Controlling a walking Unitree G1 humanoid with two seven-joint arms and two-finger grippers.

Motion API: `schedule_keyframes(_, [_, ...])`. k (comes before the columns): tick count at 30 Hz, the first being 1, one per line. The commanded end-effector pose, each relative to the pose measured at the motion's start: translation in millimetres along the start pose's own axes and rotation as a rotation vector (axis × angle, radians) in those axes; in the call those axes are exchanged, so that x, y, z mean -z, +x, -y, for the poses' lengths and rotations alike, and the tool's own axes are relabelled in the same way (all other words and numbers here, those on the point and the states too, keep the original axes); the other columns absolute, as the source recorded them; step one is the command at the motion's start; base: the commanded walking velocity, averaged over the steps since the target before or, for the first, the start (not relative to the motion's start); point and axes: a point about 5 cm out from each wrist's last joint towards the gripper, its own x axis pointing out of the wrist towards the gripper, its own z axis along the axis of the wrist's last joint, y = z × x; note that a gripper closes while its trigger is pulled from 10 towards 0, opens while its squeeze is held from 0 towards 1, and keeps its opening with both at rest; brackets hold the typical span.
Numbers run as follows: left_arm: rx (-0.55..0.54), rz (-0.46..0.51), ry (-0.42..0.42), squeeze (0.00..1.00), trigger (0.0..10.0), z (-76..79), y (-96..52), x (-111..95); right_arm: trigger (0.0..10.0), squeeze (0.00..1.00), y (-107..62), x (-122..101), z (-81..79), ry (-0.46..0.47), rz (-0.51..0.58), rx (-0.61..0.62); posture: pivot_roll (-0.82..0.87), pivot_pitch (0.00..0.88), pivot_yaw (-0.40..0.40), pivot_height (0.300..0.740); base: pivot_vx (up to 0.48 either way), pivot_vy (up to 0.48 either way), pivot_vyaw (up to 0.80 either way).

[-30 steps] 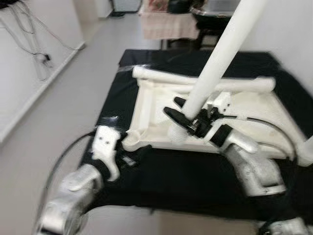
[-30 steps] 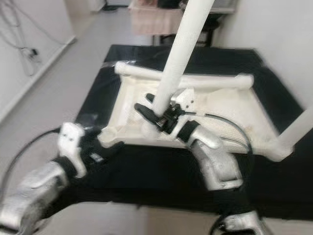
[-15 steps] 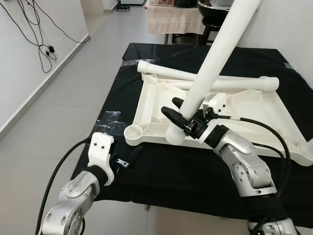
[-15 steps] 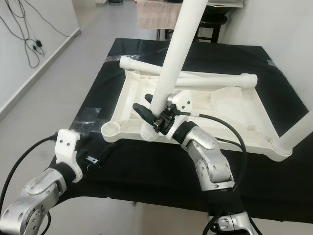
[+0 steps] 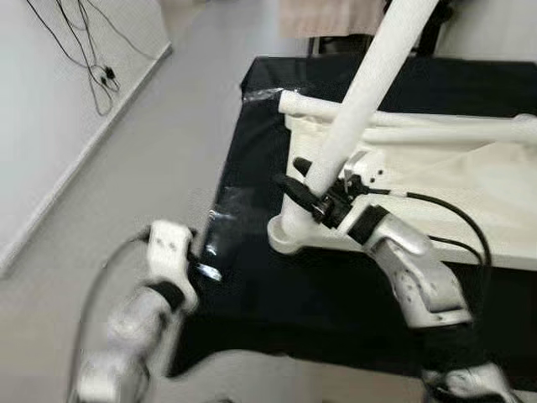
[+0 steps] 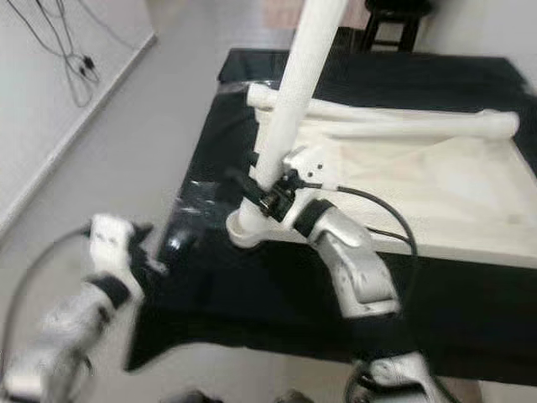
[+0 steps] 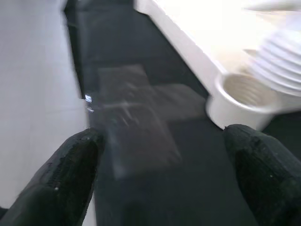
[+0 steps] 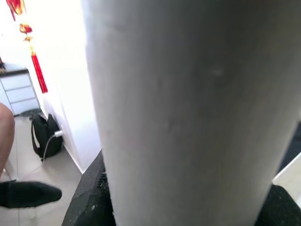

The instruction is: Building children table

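A big white table top (image 5: pixel 436 180) lies upside down on a black cloth (image 5: pixel 336 285) that covers a work table. The right gripper (image 5: pixel 312 195) holds a long white table leg (image 5: pixel 361 101) tight near its low end, with one black finger on each side of it. The leg leans up and away, and its low end sits at the round white socket (image 5: pixel 285 235) on the near corner of the table top. In the right wrist view the leg (image 8: pixel 188 117) is very close, with the black fingers (image 8: pixel 91 197) pressed against it. Two more white legs (image 6: pixel 394 126) lie across the far part of the table top. The left gripper (image 7: pixel 160 188) hangs above the left edge of the black cloth, close to that corner, and it holds nothing. Its two black fingers (image 7: pixel 61 174) are spread wide apart. In the left wrist view the socket (image 7: pixel 242 96) is near, and the ribbed end of the leg (image 7: pixel 282 61) is at it. A shiny patch of clear tape (image 5: pixel 222 210) sticks to the cloth beside the corner. Black wires (image 5: pixel 92 59) hang on the white wall by the grey floor (image 5: pixel 151 151).
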Motion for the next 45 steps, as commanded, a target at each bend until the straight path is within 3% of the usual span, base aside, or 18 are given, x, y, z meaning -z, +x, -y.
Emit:
schedule_keyframes(1, [0.028, -0.023, 0.043, 0.0, 10.0, 0.2, -4.5, 3.6, 10.0, 0.0, 5.6, -3.3, -3.8, -0.023, 0.021, -0.029, 0.06, 0.129, -0.025, 0.74, 0.0, 0.0, 0.0])
schedule_keyframes(14, [0.141, -0.024, 0.106, 0.0, 10.0, 13.7, -5.3, 3.8, 10.0, 0.0, 18.3, -6.3, 7.6, -0.071, 0.015, -0.062, 0.08, 0.169, -0.036, 0.74, 0.0, 0.0, 0.0])
schedule_keyframes(18, [0.253, -0.024, 0.104, 0.0, 10.0, 26.4, -10.5, 3.0, 10.0, 0.0, 21.1, -12.7, 16.9, -0.038, 0.007, -0.231, 0.09, 0.205, -0.037, 0.74, 0.0, 0.0, 0.0])
schedule_keyframes(20, [0.266, -0.024, 0.104, 0.0, 10.0, 27.9, -11.6, 2.9, 10.0, 0.0, 20.7, -13.3, 17.9, -0.031, 0.004, -0.255, 0.09, 0.205, -0.037, 0.74, 0.0, 0.0, 0.0])
schedule_keyframes(21, [0.292, -0.018, 0.09, 0.0, 0.0, 30.9, -14.9, 1.9, 10.0, 0.0, 19.0, -14.4, 18.4, -0.013, -0.002, -0.3, 0.1, 0.229, -0.035, 0.74, 0.0, 0.0, 0.0])
schedule_keyframes(29, [0.345, -0.021, 0.102, 0.0, 0.0, 40.1, -34.2, 0.0, 10.0, 0.0, 16.1, -25.3, 21.4, 0.005, -0.03, -0.508, 0.13, 0.301, -0.036, 0.74, 0.0, 0.0, 0.0])
schedule_keyframes(34, [0.296, -0.021, 0.144, 0.0, 0.0, 37.1, -49.4, -1.7, 10.0, 0.0, 22.2, -34.1, 23.7, -0.001, 0.0, -0.608, 0.17, 0.337, -0.025, 0.74, 0.0, 0.0, 0.0])
schedule_keyframes(45, [0.301, -0.04, 0.166, 0.0, 0.0, 35.2, -60.0, -3.5, 10.0, 0.0, 18.5, -42.8, 32.3, -0.022, 0.015, -0.661, 0.19, 0.363, -0.002, 0.74, 0.0, 0.0, 0.0])
